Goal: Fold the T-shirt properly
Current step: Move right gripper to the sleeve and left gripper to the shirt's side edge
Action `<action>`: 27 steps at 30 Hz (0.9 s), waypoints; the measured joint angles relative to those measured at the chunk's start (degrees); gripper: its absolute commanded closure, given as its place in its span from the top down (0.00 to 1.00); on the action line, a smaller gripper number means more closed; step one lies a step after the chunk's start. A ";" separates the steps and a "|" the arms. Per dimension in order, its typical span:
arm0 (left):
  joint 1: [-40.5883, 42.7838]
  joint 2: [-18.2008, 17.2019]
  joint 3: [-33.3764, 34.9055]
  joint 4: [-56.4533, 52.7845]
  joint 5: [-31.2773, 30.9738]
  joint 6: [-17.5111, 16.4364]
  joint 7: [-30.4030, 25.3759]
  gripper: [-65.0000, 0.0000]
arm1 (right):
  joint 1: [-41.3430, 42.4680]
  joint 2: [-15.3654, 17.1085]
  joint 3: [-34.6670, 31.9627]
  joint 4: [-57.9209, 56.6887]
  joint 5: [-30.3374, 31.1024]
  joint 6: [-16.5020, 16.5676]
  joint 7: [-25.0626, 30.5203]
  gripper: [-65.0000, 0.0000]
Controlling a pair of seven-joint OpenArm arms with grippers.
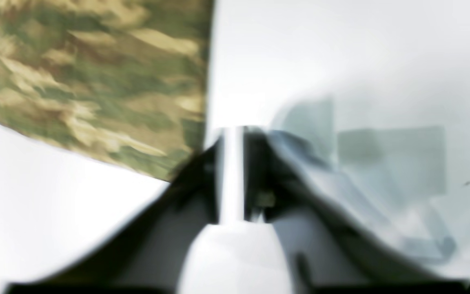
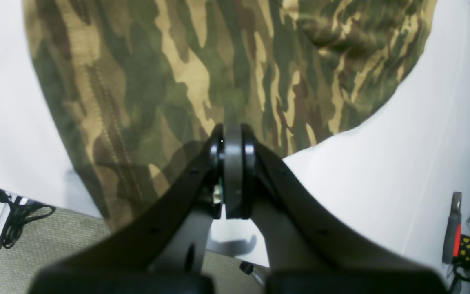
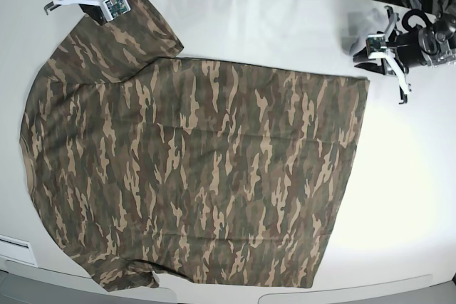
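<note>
Base view shows you the camouflage T-shirt spread broad across the white tabletop, its body reaching down to the tabletop's near edge. You can pick out olive green, brown and tan streaks, running mostly lengthwise on the body, with faint creases crossing it. At the upper left, one short section angles out toward the far edge; at the lower left, the fabric bunches into a dark, rumpled fold by the near edge.

Your right gripper is over that upper-left section, its jaws pressed together. Your left gripper is just beside the shirt's upper-right corner; its jaws are slightly spread, with a narrow gap between them, pinching nothing.
</note>
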 measured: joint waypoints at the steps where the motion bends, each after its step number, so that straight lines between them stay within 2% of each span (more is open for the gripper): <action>1: -1.81 -0.37 2.03 -0.72 1.62 -0.24 -0.63 0.42 | 0.02 0.02 0.00 0.00 -0.02 0.02 0.02 0.00; 3: -5.86 -0.74 7.30 -2.60 4.02 -0.15 -1.20 0.53 | -0.02 0.02 0.00 0.00 -0.07 0.48 -0.02 0.00; 6: -12.66 -1.27 15.93 -5.40 4.09 3.54 -3.50 0.54 | -0.02 -0.02 0.00 0.00 0.04 0.92 0.09 0.00; 8: -17.40 -1.16 22.12 -6.86 6.45 6.86 -4.85 0.54 | 0.00 -0.07 0.00 0.00 0.02 0.96 0.15 0.00; 13: -27.32 -1.31 34.29 -8.92 9.05 9.18 -5.68 0.54 | 0.00 -0.02 0.00 0.00 0.00 0.92 0.15 0.00; 17: -32.52 -0.50 39.63 -10.23 9.07 10.27 -5.81 0.54 | 0.00 0.00 0.00 0.00 0.00 0.92 0.15 0.00; 20: -35.12 1.36 41.13 -10.93 9.31 10.69 -4.31 0.54 | -0.02 -0.02 0.00 0.00 0.02 0.94 0.15 0.00; 23: -35.34 1.68 41.29 -11.04 9.25 10.69 -3.91 0.53 | -0.02 0.00 0.02 0.00 0.02 0.94 0.15 0.00; 25: -35.34 1.68 41.31 -11.04 9.27 10.69 -3.91 0.48 | 0.00 -0.02 0.00 0.00 0.02 0.94 0.15 0.00; 27: -35.28 1.75 41.38 -11.06 9.49 10.64 -3.48 0.30 | 0.00 0.00 0.02 0.00 0.02 0.94 0.15 0.00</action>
